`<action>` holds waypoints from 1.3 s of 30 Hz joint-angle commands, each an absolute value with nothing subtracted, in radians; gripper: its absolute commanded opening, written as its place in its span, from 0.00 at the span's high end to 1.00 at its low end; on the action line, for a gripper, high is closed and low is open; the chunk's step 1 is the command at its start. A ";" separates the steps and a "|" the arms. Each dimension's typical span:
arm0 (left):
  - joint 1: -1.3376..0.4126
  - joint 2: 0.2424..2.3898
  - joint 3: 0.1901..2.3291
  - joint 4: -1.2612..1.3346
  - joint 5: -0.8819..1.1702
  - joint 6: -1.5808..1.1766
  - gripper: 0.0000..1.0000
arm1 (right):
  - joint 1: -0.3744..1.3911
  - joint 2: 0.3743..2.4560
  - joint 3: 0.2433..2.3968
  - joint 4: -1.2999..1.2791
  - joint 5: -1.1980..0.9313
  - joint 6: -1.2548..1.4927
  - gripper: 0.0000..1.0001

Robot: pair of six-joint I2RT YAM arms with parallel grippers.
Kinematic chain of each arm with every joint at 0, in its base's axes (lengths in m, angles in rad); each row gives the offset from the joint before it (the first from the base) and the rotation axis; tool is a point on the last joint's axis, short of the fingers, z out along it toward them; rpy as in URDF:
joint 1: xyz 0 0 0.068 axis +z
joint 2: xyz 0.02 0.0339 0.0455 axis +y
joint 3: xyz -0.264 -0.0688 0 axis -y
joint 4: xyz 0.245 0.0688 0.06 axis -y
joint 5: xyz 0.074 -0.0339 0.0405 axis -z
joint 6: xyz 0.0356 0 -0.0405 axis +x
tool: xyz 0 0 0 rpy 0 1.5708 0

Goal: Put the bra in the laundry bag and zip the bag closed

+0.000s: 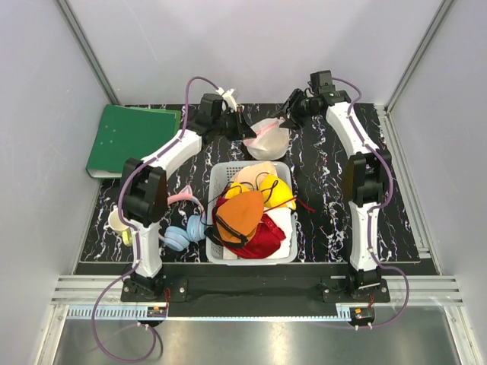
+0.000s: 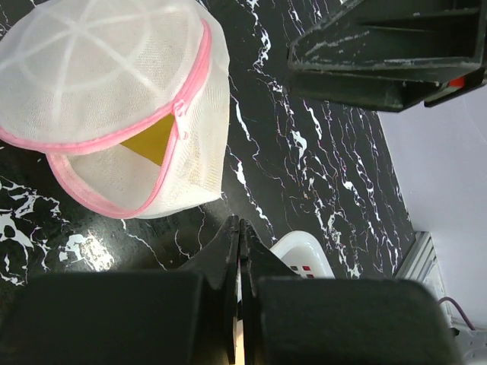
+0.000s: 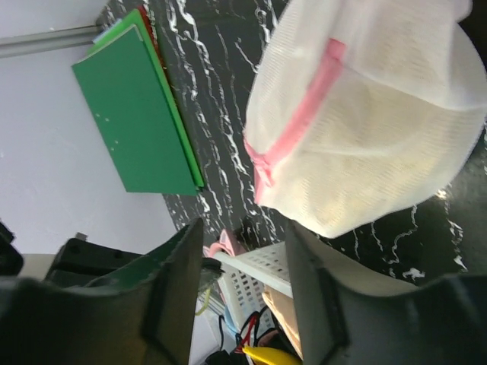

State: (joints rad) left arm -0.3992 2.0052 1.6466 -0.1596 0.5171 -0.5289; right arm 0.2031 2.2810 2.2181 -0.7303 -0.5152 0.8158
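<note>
Although the bra (image 2: 152,142) already lies inside the laundry bag (image 2: 106,68), showing as a yellow wedge through the opening in the left wrist view, the pink zip (image 2: 190,91) is only partly drawn. A triangular gap remains along the bag's lower rim. The bag sits on the black marbled tabletop (image 2: 304,167), in the upper middle of the overhead view, between the two arms and just beyond the white basket (image 1: 283,239) of other garments. A green folder (image 1: 129,141) lies at the upper left, well apart from the bag.

The left pincer (image 2: 237,236) is fully closed with nothing between its fingers, and its tips point at the bag's near edge without touching it. The right pincer (image 3: 243,243) stands moderately wide and holds nothing, with the bag just beyond it in the upper right of its own view.

The step in hand appears to be closing the zip. To do it well, one pincer should probably pin the mesh beside the gap so that the soft bag does not slide or crumple. The other should take the slider, likely at the apex of the yellow wedge, though the pull tab cannot be made out. The pull should follow the curve of the pink rim, low and steady, keeping yellow fabric clear of the teeth.
</note>
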 commanded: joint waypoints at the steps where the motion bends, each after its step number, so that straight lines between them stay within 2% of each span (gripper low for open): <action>1: -0.394 1.956 1.643 -0.095 0.554 -0.542 1.00 | 0.209 2.224 2.238 -0.833 -0.454 0.785 0.42; 4: -0.394 1.944 1.629 -0.087 0.566 -0.543 1.00 | 0.209 2.165 2.157 -0.850 -0.401 0.795 0.36; 5: -0.394 1.942 1.625 -0.075 0.580 -0.552 1.00 | 0.209 2.126 2.136 -0.848 -0.381 0.807 0.29; 7: -0.396 1.937 1.606 -0.055 0.592 -0.563 1.00 | 0.209 2.086 2.087 -0.844 -0.360 0.837 0.24; 13: -0.396 1.931 1.601 -0.051 0.592 -0.565 1.00 | 0.230 2.029 1.979 -0.720 -0.394 0.926 0.21; 17: -0.382 1.936 1.618 -0.118 0.545 -0.543 1.00 | 0.264 2.109 2.052 -0.722 -0.376 0.905 0.22; 23: -0.345 1.928 1.615 -0.216 0.517 -0.511 1.00 | 0.316 2.239 2.189 -0.729 -0.236 0.911 0.26; 31: -0.345 1.839 1.509 -0.242 0.474 -0.485 0.98 | 0.342 2.476 2.526 -0.962 -0.141 0.953 0.27; 34: -0.345 1.821 1.509 -0.278 0.472 -0.474 0.89 | 0.351 2.497 2.530 -0.974 -0.126 0.973 0.30; 37: -0.344 1.812 1.517 -0.295 0.476 -0.465 0.74 | 0.350 2.513 2.531 -0.966 -0.121 0.970 0.42; 38: -0.344 1.810 1.517 -0.296 0.482 -0.463 0.70 | 0.351 2.514 2.540 -0.960 -0.123 0.959 0.48; 39: -0.341 1.810 1.519 -0.302 0.495 -0.468 0.67 | 0.350 2.513 2.546 -0.957 -0.123 0.951 0.63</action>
State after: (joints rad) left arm -0.3454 1.8679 1.5108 -0.2966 0.4896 -0.4850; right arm 0.3397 2.5122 2.4783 -0.9440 -0.1654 0.9535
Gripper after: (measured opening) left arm 0.280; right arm 0.543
